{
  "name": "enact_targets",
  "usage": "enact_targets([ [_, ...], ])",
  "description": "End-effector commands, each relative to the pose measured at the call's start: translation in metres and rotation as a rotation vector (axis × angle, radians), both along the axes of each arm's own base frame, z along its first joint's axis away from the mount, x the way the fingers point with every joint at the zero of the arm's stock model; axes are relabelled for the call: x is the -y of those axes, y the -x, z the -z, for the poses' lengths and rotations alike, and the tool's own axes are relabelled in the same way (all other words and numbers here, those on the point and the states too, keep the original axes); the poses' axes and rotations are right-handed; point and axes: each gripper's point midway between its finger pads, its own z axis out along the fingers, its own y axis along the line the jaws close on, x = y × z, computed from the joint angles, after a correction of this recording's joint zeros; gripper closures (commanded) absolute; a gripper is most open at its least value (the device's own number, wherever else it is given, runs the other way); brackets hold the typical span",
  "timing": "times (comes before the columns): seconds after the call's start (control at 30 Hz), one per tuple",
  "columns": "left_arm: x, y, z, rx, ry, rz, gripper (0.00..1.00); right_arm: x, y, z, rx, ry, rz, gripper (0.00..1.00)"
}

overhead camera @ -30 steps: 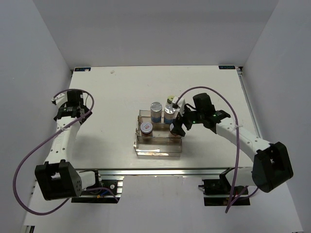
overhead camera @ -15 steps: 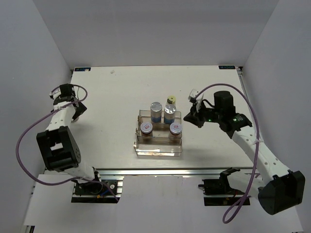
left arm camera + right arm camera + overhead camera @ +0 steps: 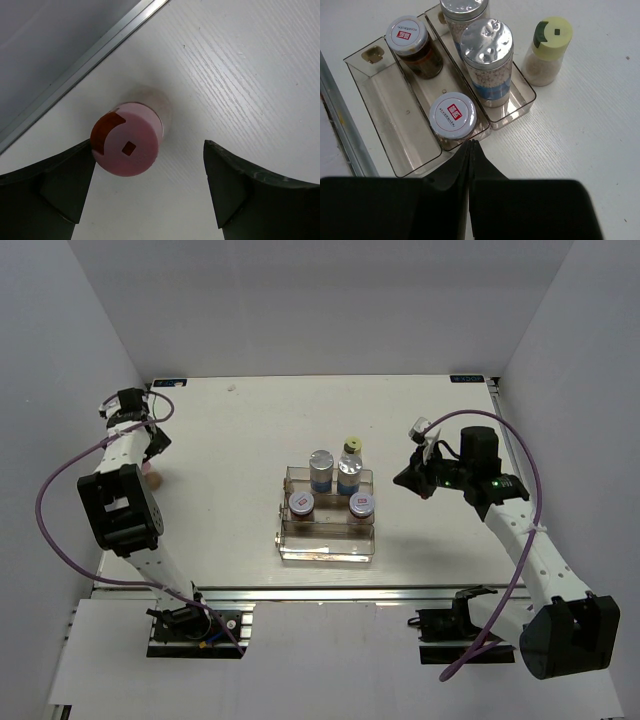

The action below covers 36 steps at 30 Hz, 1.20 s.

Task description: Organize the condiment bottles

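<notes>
Over by the left edge of the surface (image 3: 240,75), the pink-capped bottle (image 3: 127,146) stands upright, lined up between the wide-open, empty jaws of the left end effector (image 3: 148,150), so that arm's way nearer.

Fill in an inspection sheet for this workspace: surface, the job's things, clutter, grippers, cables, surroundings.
Surface: white table, clear rack at its middle.
Job's things: two silver-lidded jars in the rack's back tier; two white-red-lidded jars in the middle tier; yellow-green-capped bottle on the table beside the back tier; pink-capped bottle on the table near its left edge.
Clutter: nothing seen.
Grippers: left gripper open around the pink-capped bottle; right gripper shut, holding nothing.
Cables: a purple cable loops off each arm.
Surroundings: plain white walls.
</notes>
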Motion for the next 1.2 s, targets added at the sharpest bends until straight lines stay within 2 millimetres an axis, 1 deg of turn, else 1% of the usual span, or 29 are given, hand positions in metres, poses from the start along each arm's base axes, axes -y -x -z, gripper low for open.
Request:
enact_targets([
  [0.0,-0.013,-0.002,-0.016,0.015,-0.038,-0.024,0.05,0.000,-0.001,-0.004,0.009,-0.019,-0.010,1.00],
  [0.13,-0.017,0.004,-0.009,0.007,-0.029,-0.035,0.14,0.003,-0.003,-0.001,-0.009,-0.014,0.003,1.00],
  [0.17,-0.017,0.004,-0.009,0.008,-0.025,-0.034,0.21,0.005,-0.003,0.000,-0.012,-0.013,0.007,1.00],
  [0.27,-0.016,0.008,-0.006,0.018,-0.014,-0.034,0.31,0.007,-0.004,0.001,-0.015,-0.008,0.016,1.00],
  [0.3,-0.016,0.009,-0.008,0.025,-0.013,-0.035,0.41,0.007,-0.004,0.002,-0.017,-0.006,0.015,1.00],
  [0.37,-0.014,0.010,-0.007,0.027,-0.008,-0.027,0.51,0.008,-0.005,0.002,-0.014,-0.001,0.018,1.00],
  [0.4,-0.012,0.010,-0.007,0.034,0.001,-0.023,0.60,0.008,-0.004,0.003,-0.014,0.001,0.019,1.00],
  [0.47,-0.009,0.010,-0.014,0.058,0.008,-0.015,0.69,0.009,-0.005,0.003,-0.014,0.003,0.024,1.00],
  [0.5,-0.006,0.009,-0.017,0.074,0.020,-0.006,0.76,0.009,-0.005,0.003,-0.011,0.001,0.025,1.00],
  [0.53,-0.003,0.008,-0.028,0.112,0.019,0.004,0.79,0.010,-0.006,0.003,-0.010,0.001,0.030,0.94],
  [0.57,0.000,0.009,-0.031,0.125,0.031,0.016,0.83,0.010,-0.007,0.003,-0.009,0.000,0.031,0.90],
  [0.6,0.008,0.007,-0.035,0.151,0.059,0.045,0.89,0.010,-0.007,0.002,-0.010,-0.004,0.038,0.85],
  [0.63,0.013,0.003,-0.045,0.193,0.066,0.072,0.92,0.010,-0.008,0.002,-0.009,-0.003,0.043,0.65],
  [0.67,0.020,0.005,-0.060,0.238,0.071,0.104,0.95,0.011,-0.009,0.001,-0.006,-0.005,0.049,0.50],
  [0.7,0.033,0.002,-0.068,0.267,0.083,0.145,0.96,0.011,-0.010,0.001,-0.007,-0.007,0.054,0.39],
  [0.73,0.047,-0.002,-0.077,0.303,0.113,0.203,0.97,0.011,-0.011,0.003,-0.012,-0.006,0.062,0.22],
  [0.77,0.061,0.000,-0.097,0.351,0.106,0.267,0.98,0.011,-0.012,0.002,-0.005,-0.006,0.063,0.19],
  [0.8,0.082,-0.001,-0.102,0.364,0.119,0.336,0.99,0.012,-0.012,0.003,-0.006,-0.006,0.067,0.17],
  [0.83,0.099,0.001,-0.108,0.368,0.136,0.412,1.00,0.012,-0.014,0.001,-0.002,-0.007,0.068,0.18],
  [0.87,0.118,0.006,-0.122,0.390,0.137,0.475,1.00,0.012,-0.015,0.000,0.000,-0.007,0.068,0.20],
  [0.9,0.127,0.017,-0.121,0.357,0.149,0.497,1.00,0.012,-0.016,0.000,0.000,-0.009,0.067,0.24],
  [0.93,0.144,0.023,-0.124,0.365,0.191,0.567,1.00,0.011,-0.017,-0.002,0.003,-0.012,0.067,0.37],
  [0.97,0.152,0.035,-0.137,0.386,0.177,0.610,1.00,0.011,-0.019,-0.005,0.006,-0.019,0.069,0.48],
  [1.0,0.162,0.046,-0.140,0.380,0.191,0.640,1.00,0.011,-0.021,-0.005,0.001,-0.024,0.068,0.76],
  [1.03,0.175,0.056,-0.140,0.388,0.231,0.692,1.00,0.011,-0.023,-0.006,-0.002,-0.030,0.077,0.89],
  [1.07,0.180,0.065,-0.145,0.401,0.242,0.714,1.00,0.011,-0.026,-0.008,-0.004,-0.042,0.087,0.98],
  [1.1,0.187,0.079,-0.154,0.428,0.255,0.744,1.00,0.012,-0.029,-0.009,-0.006,-0.044,0.098,1.00],
  [1.13,0.200,0.088,-0.160,0.446,0.289,0.808,1.00,0.011,-0.032,-0.011,0.001,-0.048,0.102,1.00],
  [1.17,0.207,0.095,-0.165,0.458,0.308,0.841,1.00,0.011,-0.035,-0.013,0.000,-0.052,0.106,1.00],
])
